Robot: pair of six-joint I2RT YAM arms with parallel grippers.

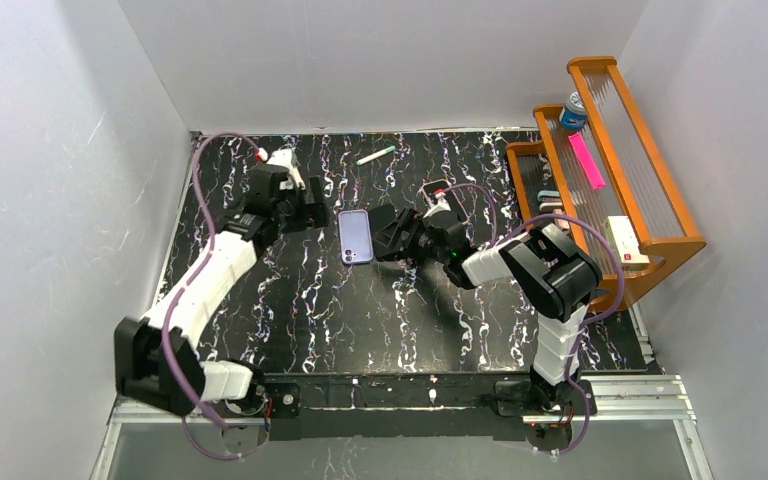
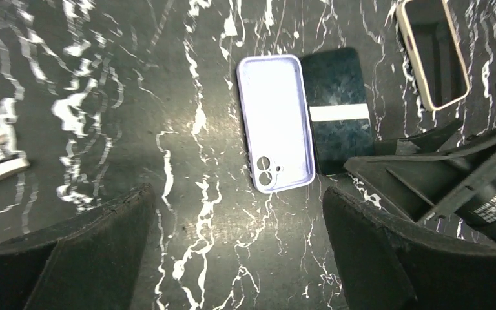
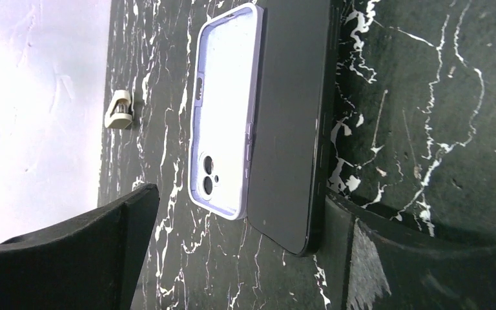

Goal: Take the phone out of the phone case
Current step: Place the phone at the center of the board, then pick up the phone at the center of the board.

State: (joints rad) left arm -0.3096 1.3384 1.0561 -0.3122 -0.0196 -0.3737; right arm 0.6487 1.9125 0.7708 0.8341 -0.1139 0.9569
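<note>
Lilac and smooth, the round-cornered phone case (image 2: 276, 123) lies hollow-side up on the white-veined black bench (image 1: 360, 310), the flat glossy black phone (image 2: 337, 110) touching its long edge (already out), with left pincer (image 2: 236, 194) and right pincer (image 3: 245, 213) both spread wide.

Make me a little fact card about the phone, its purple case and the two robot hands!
phone: out of its case, tilted, one edge propped on the right gripper's finger, dark face up
purple case: empty, inside up, side by side with the phone
left gripper: open, holding nothing
right gripper: open, holding nothing
task: looks done
</note>
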